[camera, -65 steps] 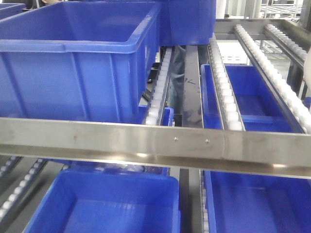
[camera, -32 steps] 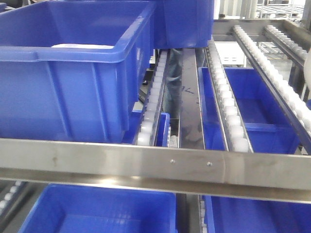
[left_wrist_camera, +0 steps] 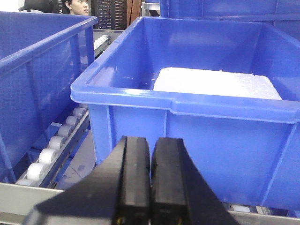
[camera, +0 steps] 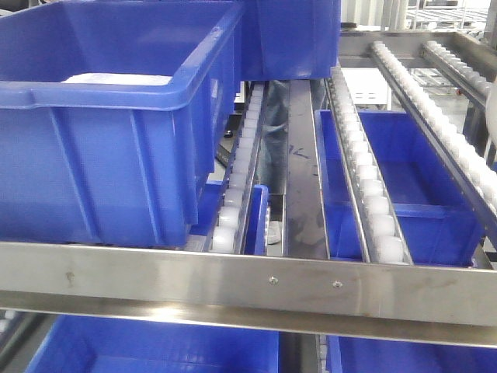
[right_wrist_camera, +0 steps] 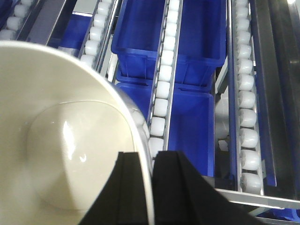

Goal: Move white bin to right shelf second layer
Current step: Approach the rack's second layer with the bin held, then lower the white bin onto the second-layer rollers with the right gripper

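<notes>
Large blue crate (camera: 116, 116) at front left, holding a flat white slab (left_wrist_camera: 215, 83) pressed toward its back wall. Second blue crate (camera: 291, 35) directly behind it, higher in frame. More blue crates (camera: 404, 175) on the tier below, glimpsed between the lanes (open-topped, contents not discernible). Another blue crate (left_wrist_camera: 33, 79) along the left edge of the left wrist view. Person's head (left_wrist_camera: 77, 6) at far top left of that view, beside a dark perforated panel (left_wrist_camera: 110, 13).

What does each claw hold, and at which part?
The right claw pinches the white bin by its rim. The left claw is shut on nothing.
</notes>
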